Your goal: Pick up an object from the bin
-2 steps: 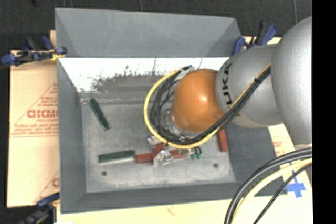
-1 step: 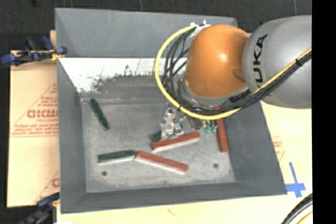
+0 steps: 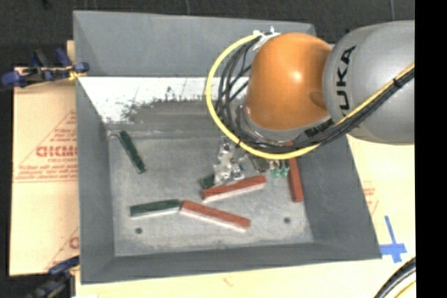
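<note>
My gripper point(image 3: 229, 162) reaches down below the orange cover to the bin's floor, a little right of the middle. Its tip stands just above a red stick point(image 3: 236, 188) that lies slanted on the floor, and it looks close to or touching the stick's left half. A short dark green piece point(image 3: 208, 181) pokes out at that stick's left end. Another red stick point(image 3: 215, 215) lies below it toward the front. A third red stick point(image 3: 295, 180) lies nearly upright in the view at the right, partly under the arm.
A dark green stick point(image 3: 155, 207) lies flat at the front left, end to end with the lower red stick. Another dark green stick point(image 3: 131, 151) lies slanted at the left near the back wall. The arm and its cover hide the bin's back right part.
</note>
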Controlling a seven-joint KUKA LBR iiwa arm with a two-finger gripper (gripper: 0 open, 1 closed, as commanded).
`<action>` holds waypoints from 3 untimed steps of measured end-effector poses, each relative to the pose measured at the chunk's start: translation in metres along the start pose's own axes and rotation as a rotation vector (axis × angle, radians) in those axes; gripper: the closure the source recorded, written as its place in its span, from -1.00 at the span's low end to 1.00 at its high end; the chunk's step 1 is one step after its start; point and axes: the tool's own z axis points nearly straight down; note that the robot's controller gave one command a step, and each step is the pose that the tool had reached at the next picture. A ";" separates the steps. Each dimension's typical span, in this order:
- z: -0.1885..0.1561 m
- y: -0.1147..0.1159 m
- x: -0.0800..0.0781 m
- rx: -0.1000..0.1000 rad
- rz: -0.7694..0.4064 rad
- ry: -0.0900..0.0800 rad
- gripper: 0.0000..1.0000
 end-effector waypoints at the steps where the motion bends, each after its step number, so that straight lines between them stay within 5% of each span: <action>1: 0.073 0.006 -0.009 -0.001 0.065 0.002 -1.00; 2: 0.073 0.006 -0.009 0.000 0.066 0.000 -1.00; 3: 0.130 0.021 0.012 -0.001 0.164 0.004 1.00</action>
